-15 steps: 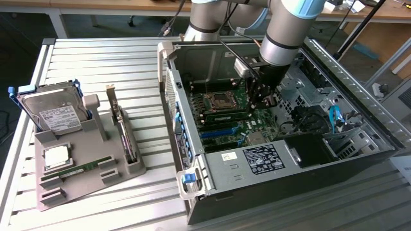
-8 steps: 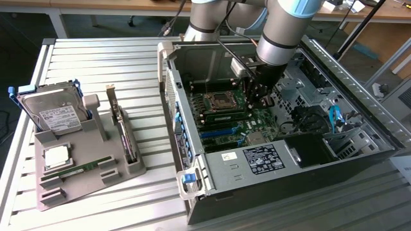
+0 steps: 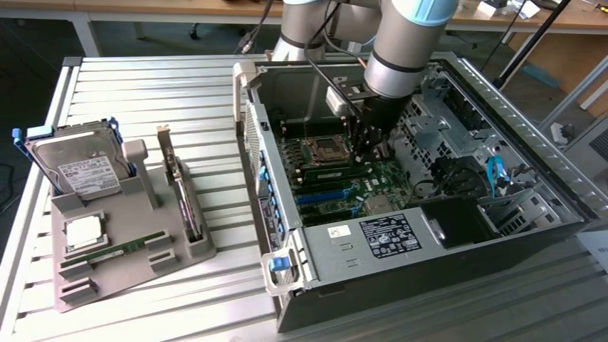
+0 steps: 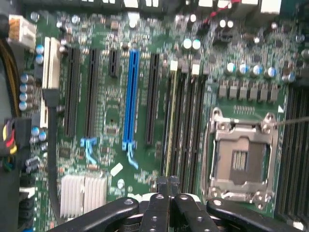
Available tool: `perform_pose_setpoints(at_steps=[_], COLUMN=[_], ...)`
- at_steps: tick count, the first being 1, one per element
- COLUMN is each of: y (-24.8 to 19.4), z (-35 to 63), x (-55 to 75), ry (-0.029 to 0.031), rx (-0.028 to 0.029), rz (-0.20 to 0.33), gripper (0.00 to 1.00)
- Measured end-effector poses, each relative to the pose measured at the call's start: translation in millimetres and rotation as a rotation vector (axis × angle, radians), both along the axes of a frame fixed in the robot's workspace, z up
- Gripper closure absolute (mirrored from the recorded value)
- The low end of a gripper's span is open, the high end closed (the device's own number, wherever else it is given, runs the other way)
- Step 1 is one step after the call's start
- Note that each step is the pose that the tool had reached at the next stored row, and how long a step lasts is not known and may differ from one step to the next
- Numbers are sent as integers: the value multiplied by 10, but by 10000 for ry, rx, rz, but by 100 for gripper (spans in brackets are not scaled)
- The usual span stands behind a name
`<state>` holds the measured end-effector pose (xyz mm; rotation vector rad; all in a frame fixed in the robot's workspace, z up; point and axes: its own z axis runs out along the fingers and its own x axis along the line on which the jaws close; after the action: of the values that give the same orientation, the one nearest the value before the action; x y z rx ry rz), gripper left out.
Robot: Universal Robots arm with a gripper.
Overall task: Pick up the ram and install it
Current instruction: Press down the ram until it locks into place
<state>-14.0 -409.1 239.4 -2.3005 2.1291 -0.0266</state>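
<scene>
Green ram (image 4: 168, 125) seated edge-up in its motherboard (image 4: 108, 121) slot, long axis running straight away from closed, empty tool (image 4: 168, 186) just above.

The motherboard (image 4: 111, 111) is green, crossed by black expansion slots and one bright blue slot (image 4: 130, 96), beside a silver processor socket (image 4: 241, 159). The end effector (image 4: 168, 186) is black. On the white slatted surface (image 3: 142, 85), a grey holder (image 3: 124, 249) carries a green ram (image 3: 124, 249) and a silver hard drive (image 3: 81, 167) in a blue frame.

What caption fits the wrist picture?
Shut end effector above the green motherboard, beside its empty silver processor socket.
</scene>
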Motion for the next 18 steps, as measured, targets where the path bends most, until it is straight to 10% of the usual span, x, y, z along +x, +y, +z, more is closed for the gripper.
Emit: perform_pose_setpoints(at_steps=[18], y=[0], z=[-17], x=[-497], ry=[-71], rx=[4], rz=[1], gripper=[89])
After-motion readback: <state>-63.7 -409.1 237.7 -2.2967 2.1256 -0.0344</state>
